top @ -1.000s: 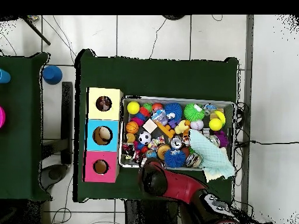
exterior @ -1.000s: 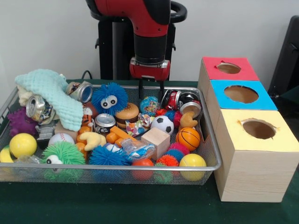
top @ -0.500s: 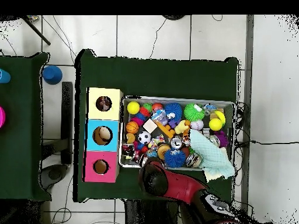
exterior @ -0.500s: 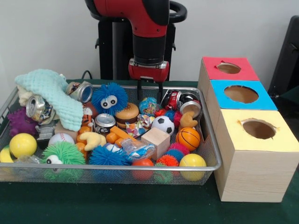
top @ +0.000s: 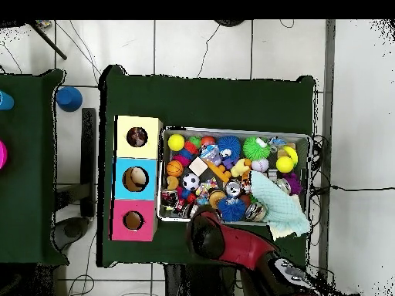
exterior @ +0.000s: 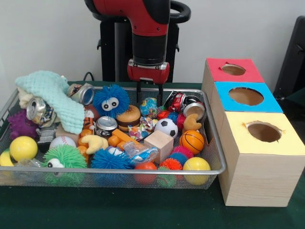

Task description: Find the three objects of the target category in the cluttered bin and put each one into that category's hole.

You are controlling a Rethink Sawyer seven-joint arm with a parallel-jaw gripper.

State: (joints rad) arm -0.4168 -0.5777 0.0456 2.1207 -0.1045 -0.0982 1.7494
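Green table (exterior: 143, 214): toy-crammed bin (exterior: 217, 157) beside 3 boxes (exterior: 259, 157).

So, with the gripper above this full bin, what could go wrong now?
The gripper, fingers apart, hangs just inside the far rim of the wire bin; lowering there, it could strike the rim. The globe-patterned ball below it sits tight against the burger toy and a crushed can, so a finger may land on a neighbour or drag it along. Round balls may also slip from the fingers.
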